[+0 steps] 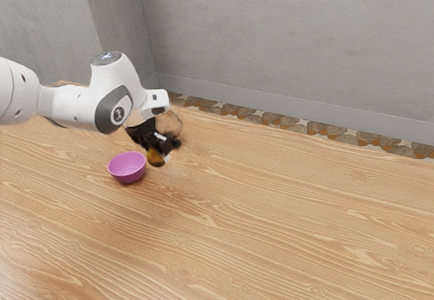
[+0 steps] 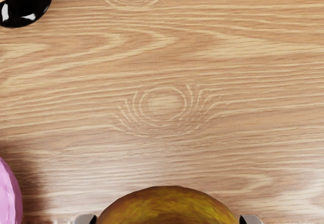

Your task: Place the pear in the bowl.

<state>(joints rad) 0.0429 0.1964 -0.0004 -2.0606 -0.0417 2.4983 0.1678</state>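
The gripper [image 1: 156, 155] is closed on the pear [image 1: 155, 158], with one fingertip against each side of the fruit. The pear is beside the bowl [image 1: 127, 167], toward the exterior view's right, and appears to be raised above the table [image 1: 271, 225]. The remaining operation is judged to be a short transfer over the bowl, then a release. Hazard: if the fingers part before the pear is centred over the bowl, it may land on the rim or outside and roll. Hazard: if the transfer is made too low, the pear or a fingertip may strike the bowl wall and push or tip the bowl. Hazard: the pear's curved flanks offer little flat contact, so an abrupt move could let it turn or slip. Materials: the pear is rounded, with a mottled yellow-brown skin. The bowl is pink, smooth and round, wider at the rim than at the base. The table is pale wood with wavy grain and oval knot figures. Apart from the bowl, a glossy black object [image 2: 28, 5] with a curved outline stands near a brown edge; its identity cannot be determined. Beyond the bowl, a strip of irregular stones [image 1: 298, 125] borders the grey wall [image 1: 285, 35].
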